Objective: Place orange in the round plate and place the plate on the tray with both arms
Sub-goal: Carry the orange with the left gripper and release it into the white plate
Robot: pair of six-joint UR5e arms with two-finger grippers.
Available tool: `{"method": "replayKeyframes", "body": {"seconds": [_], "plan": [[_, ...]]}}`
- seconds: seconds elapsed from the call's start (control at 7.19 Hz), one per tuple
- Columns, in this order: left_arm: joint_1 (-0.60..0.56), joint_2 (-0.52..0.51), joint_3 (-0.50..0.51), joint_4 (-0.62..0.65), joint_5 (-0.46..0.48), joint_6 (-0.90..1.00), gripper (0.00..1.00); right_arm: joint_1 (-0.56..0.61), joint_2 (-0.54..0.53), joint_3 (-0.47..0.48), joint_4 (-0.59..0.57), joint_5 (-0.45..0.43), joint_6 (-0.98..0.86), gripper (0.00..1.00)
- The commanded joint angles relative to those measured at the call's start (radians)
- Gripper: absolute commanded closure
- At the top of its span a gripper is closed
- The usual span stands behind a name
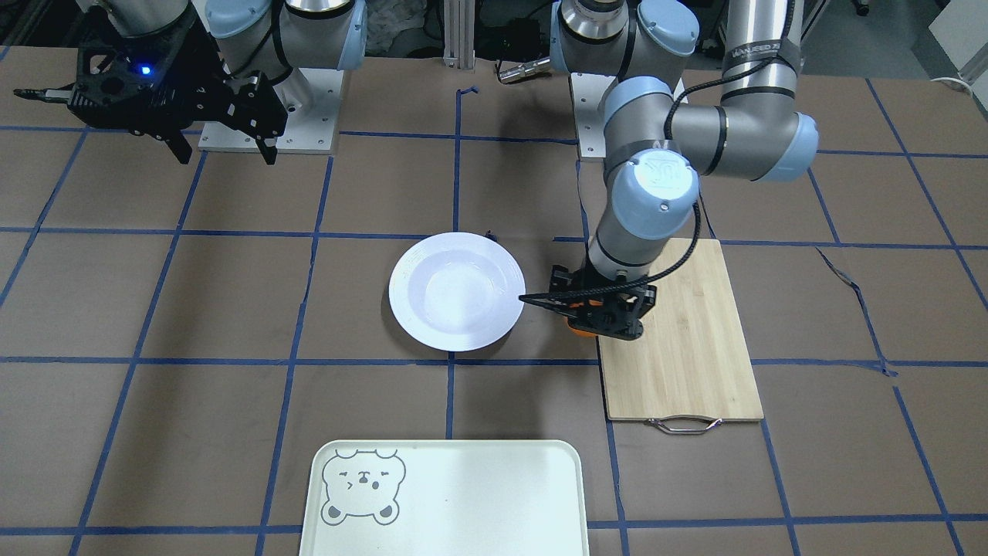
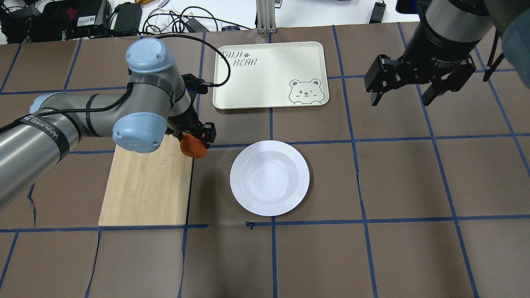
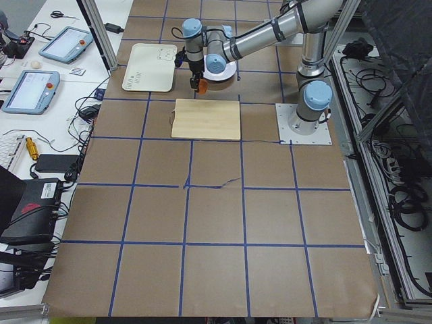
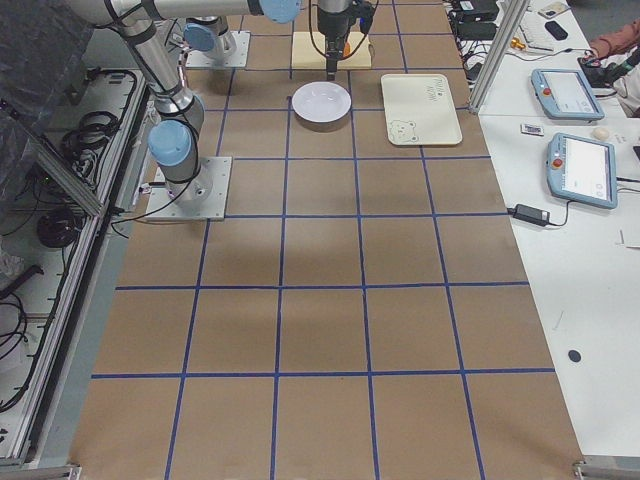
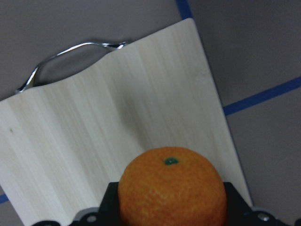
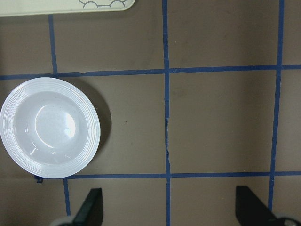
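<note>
My left gripper (image 2: pixel 194 142) is shut on the orange (image 2: pixel 193 146), holding it in the air over the edge of the bamboo board, a short way from the round plate (image 2: pixel 269 177). The left wrist view shows the orange (image 5: pixel 172 188) filling the lower middle between the jaws. The glossy white plate (image 1: pixel 457 291) lies empty on the table's middle. The cream tray (image 2: pixel 271 74) with the bear face lies beyond the plate, also empty. My right gripper (image 2: pixel 408 96) hangs open high above the table, well away from the plate, with nothing between its fingers (image 6: pixel 90 207).
A bamboo cutting board (image 2: pixel 148 186) with a metal handle (image 1: pixel 684 424) lies under my left arm. Brown paper with blue tape lines covers the table (image 2: pixel 414 186). Tablets and cables lie on side benches beyond the table's edge.
</note>
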Motion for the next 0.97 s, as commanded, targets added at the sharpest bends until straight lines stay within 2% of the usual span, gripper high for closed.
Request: {"method": "replayKeyframes", "body": {"seconds": [0.0,0.28,0.7,0.83], "plan": [[-0.180,-0.018,0.003,0.010,-0.055,-0.309,1.00,0.000,0.000,0.000,0.000,0.000,0.002,0.00],[-0.273,-0.023,-0.012,-0.003,-0.121,-0.328,1.00,-0.001,0.000,0.000,0.000,-0.002,0.002,0.00],[-0.273,-0.081,-0.044,0.044,-0.124,-0.320,1.00,0.000,0.000,0.000,0.000,-0.002,0.002,0.00],[-0.273,-0.104,-0.043,0.088,-0.124,-0.323,0.80,0.000,0.000,0.000,0.000,-0.002,0.000,0.00]]}}
